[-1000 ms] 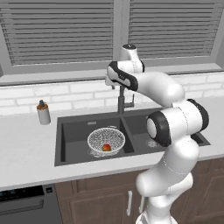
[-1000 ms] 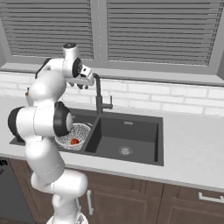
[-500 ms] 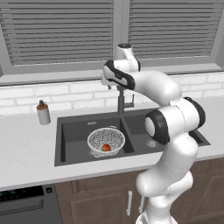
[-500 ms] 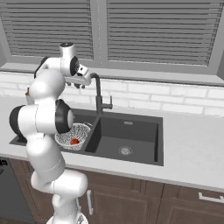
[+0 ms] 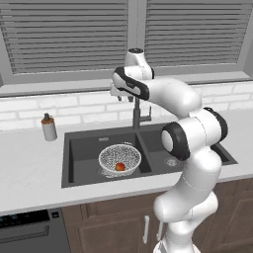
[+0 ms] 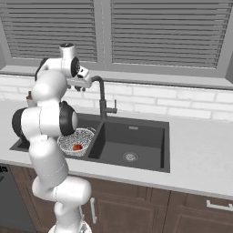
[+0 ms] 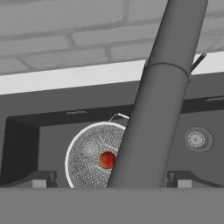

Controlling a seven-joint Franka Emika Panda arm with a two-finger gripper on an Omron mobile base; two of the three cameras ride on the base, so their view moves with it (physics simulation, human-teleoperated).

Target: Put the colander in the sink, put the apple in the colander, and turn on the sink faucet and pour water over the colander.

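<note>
Kitchen sink [image 5: 79,168], sink faucet [image 7: 153,113] between wide-open, empty jaws, colander [image 7: 89,153] below.

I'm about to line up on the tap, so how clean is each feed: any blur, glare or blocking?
Left base view: even light, no glare, apple crisp in the colander. Right base view: sharp, but the arm covers part of the colander. Hand view: the sink faucet looms close, blocking the colander's right edge.

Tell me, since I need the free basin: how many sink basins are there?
2. The left basin holds the colander with the apple; the right basin beside it has only its drain.
</note>
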